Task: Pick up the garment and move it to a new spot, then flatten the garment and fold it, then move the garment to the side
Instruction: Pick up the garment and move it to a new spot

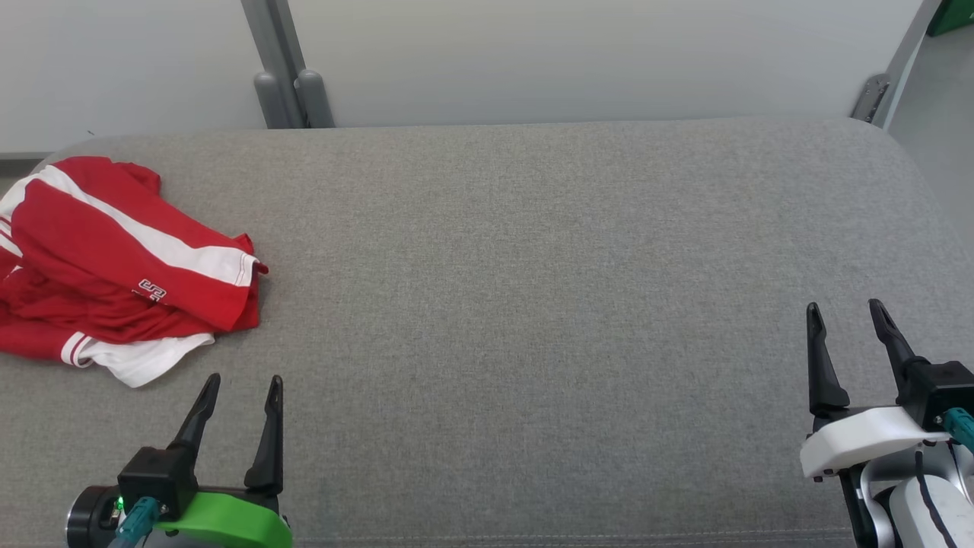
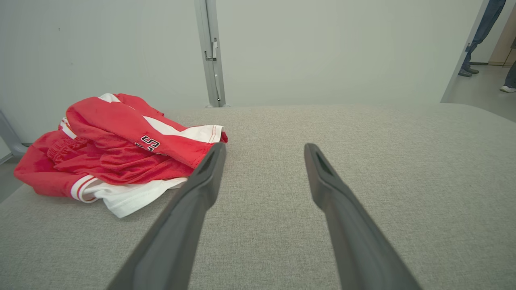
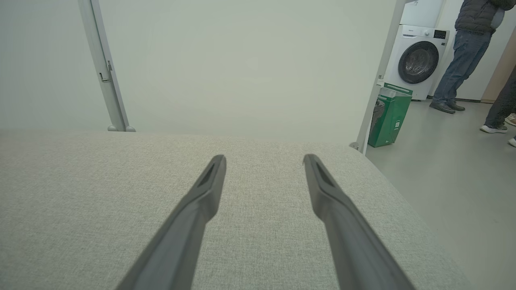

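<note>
The garment (image 1: 114, 266) is a red piece with white stripes and a white hem, crumpled in a heap at the far left of the grey padded surface (image 1: 533, 266). My left gripper (image 1: 243, 380) stands open at the lower left, just in front of and to the right of the heap, not touching it. In the left wrist view the garment (image 2: 117, 153) lies left of the open left gripper (image 2: 264, 147). My right gripper (image 1: 845, 307) is open at the lower right, far from the garment, and the right wrist view shows this gripper (image 3: 264, 158) empty over bare fabric.
A grey wall panel with a metal post (image 1: 285, 76) runs behind the surface. Beyond the right edge are floor, a green bin (image 3: 389, 117), a washing machine (image 3: 419, 60) and a standing person's legs (image 3: 459, 64).
</note>
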### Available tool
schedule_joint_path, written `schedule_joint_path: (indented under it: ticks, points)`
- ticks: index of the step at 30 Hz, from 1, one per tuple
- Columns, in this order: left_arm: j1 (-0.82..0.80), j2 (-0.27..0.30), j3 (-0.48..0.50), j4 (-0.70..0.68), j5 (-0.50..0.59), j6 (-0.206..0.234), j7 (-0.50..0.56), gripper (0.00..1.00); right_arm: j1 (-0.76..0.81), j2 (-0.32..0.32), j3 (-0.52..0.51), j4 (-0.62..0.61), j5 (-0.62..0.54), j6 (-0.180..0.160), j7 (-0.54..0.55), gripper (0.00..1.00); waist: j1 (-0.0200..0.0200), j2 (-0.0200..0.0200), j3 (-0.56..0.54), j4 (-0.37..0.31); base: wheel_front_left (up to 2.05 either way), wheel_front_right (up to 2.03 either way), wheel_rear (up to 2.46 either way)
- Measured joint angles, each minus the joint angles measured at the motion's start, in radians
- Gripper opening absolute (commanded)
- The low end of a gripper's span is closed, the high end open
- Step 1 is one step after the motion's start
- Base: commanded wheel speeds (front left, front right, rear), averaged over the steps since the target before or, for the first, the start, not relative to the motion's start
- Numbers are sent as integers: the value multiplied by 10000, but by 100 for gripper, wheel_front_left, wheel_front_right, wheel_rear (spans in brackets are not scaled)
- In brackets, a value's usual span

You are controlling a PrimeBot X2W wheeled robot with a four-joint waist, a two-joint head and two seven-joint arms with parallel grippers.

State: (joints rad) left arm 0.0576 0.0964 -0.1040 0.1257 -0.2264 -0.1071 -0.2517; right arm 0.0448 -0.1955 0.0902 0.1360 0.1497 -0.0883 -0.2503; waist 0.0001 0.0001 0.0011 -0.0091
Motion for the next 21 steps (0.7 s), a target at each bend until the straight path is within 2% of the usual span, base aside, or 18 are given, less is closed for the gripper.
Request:
schedule_joint_path:
  ticks: [11,21]
  points:
    - [-25,-59,-107,50,38,-86,-2,100,57,33,-288,-15,-2,0,0,100,0,0,42,244,0,0,0]
    - [-65,-109,-25,219,90,-132,0,100,57,38,-293,-15,-102,111,0,100,0,0,32,1064,0,0,0]
